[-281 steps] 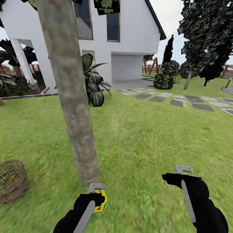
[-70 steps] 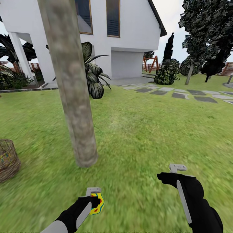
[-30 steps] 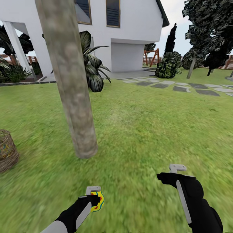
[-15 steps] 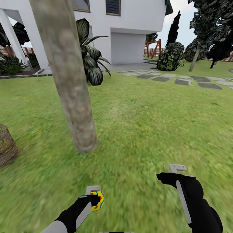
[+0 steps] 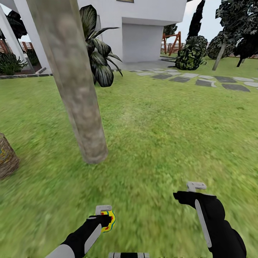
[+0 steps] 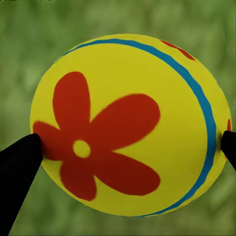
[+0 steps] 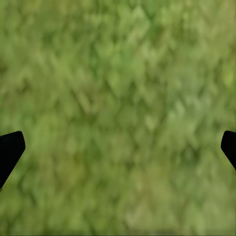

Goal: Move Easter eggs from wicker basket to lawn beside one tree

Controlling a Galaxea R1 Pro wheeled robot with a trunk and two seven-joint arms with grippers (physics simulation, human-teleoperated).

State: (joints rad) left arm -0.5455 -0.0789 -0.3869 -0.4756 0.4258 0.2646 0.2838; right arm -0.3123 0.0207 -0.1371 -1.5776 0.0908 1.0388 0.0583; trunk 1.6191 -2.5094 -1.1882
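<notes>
My left gripper (image 5: 106,218) is shut on a yellow Easter egg (image 5: 108,220) with a red flower and a blue band, held low over the lawn (image 5: 161,125). In the left wrist view the egg (image 6: 130,125) sits between the two dark fingertips (image 6: 17,167). The tree (image 5: 73,82), a thick grey-brown trunk, stands just ahead and left of that gripper. The wicker basket (image 5: 6,157) shows partly at the left edge. My right gripper (image 5: 184,193) hangs open over bare grass (image 7: 118,118), nothing between its fingers (image 7: 10,150).
A white house (image 5: 143,28) and a dark broad-leaved plant (image 5: 98,53) stand behind the tree. Grey stepping stones (image 5: 204,80) run across the far right, with dark bushes (image 5: 190,53) and trees (image 5: 236,32) behind them.
The head view has tilted down and moved lower a little, so the tree base and basket sit higher and further left. Both arms keep their pose; the egg stays in the left gripper.
</notes>
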